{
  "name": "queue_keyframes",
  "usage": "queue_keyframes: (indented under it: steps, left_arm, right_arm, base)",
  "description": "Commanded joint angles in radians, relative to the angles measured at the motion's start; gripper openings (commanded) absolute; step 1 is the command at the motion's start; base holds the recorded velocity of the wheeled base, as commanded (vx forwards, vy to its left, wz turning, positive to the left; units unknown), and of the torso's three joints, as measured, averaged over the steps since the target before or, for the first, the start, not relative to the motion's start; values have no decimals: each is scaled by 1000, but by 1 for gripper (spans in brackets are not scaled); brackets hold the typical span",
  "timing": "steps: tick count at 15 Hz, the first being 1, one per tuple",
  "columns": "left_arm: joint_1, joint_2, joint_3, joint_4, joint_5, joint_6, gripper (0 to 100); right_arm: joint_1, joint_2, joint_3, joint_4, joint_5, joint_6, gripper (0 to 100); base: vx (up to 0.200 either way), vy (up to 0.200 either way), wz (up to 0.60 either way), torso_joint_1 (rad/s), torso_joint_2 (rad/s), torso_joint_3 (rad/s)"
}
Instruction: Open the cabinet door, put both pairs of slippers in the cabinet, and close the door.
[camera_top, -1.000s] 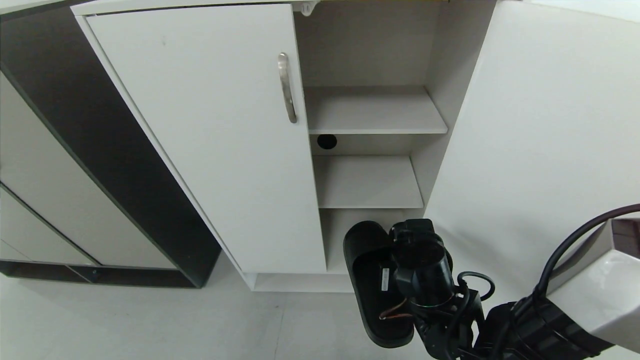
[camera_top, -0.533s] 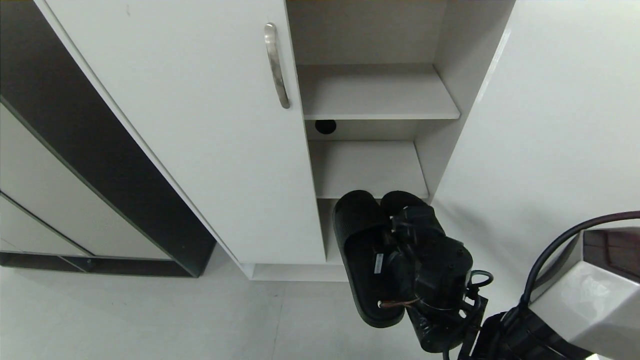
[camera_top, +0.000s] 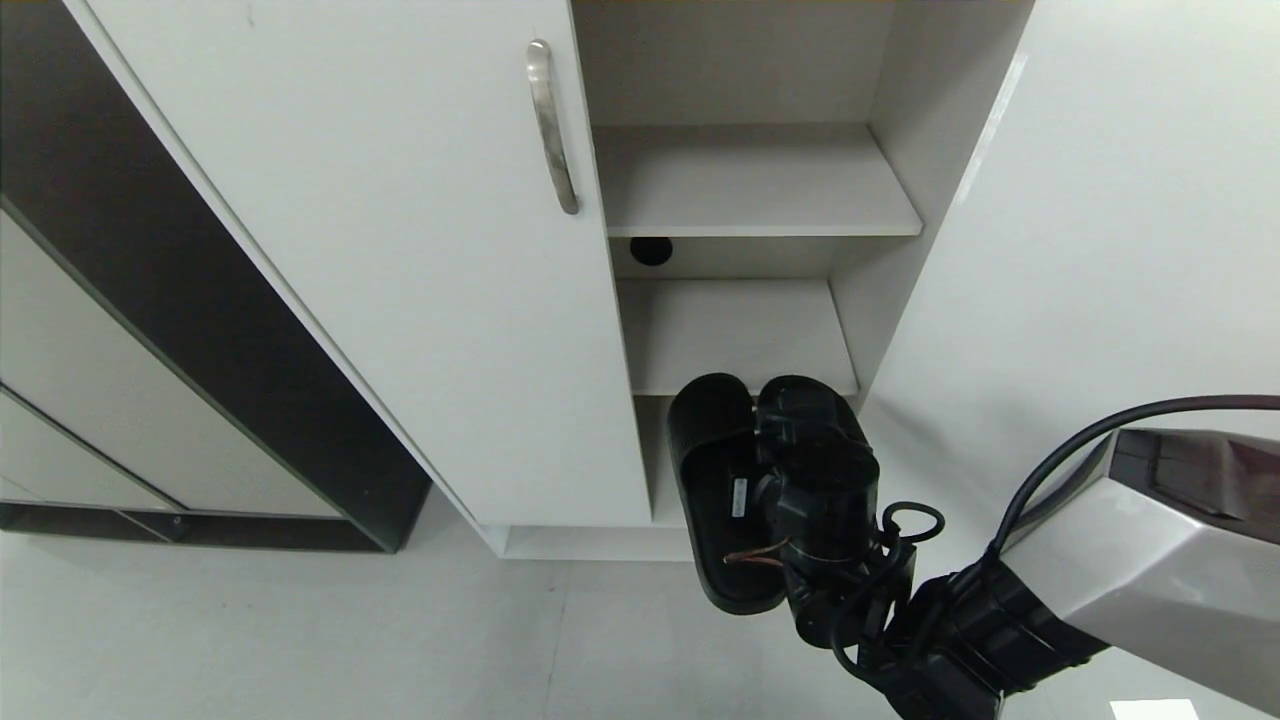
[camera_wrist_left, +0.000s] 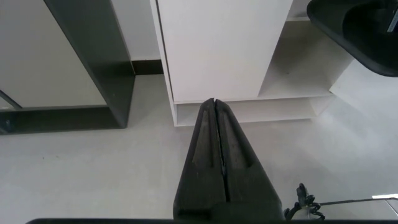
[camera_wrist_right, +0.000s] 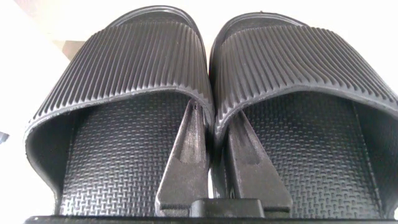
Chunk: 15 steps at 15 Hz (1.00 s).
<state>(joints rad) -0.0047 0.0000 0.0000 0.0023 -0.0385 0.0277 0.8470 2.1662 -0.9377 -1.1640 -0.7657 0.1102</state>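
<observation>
**A:** Head view first. Where is the pair?
**B:** The black slippers hang side by side from the right gripper, toes toward the cabinet. They sit at 6 o'clock from the middle shelf, just in front of the bottom compartment. The open door stands off at 3 o'clock, so the way in looks free.
**A:** Left wrist view?
**B:** The left gripper has its fingers pressed together on nothing, over the floor. I judge it is parked out of the way.
**A:** Right wrist view?
**B:** The fingers are clamped on the two inner walls where the slippers touch. One pinch carries both, likely so they go in as a pair.
</observation>
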Motion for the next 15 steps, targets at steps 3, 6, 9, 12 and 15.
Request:
queue_keyframes:
  steps: [3,6,9,12,15]
  left_arm:
    - [0,2,0,-1,0,0,0]
    - [0,2,0,1,0,0,0]
    - [0,2,0,1,0,0,0]
    - [0,2,0,1,0,0,0]
    - [0,2,0,1,0,-2,0]
  right_arm:
    - [7,-2,5,-20,0,0,0]
    - [7,3,16,-32,0,-1,0]
    - [9,18,22,-51,-1,-4,0]
    - [26,18,30,-66,-3,-4,0]
    - [27,34,30,-98,-9,-3,0]
  base:
    - [0,0,0,0,0,0]
    - [200,0,0,-2,4,1]
    - [200,0,0,6,1,-1]
    - [200,0,0,2,4,2]
    - [200,0,0,6,2,-1]
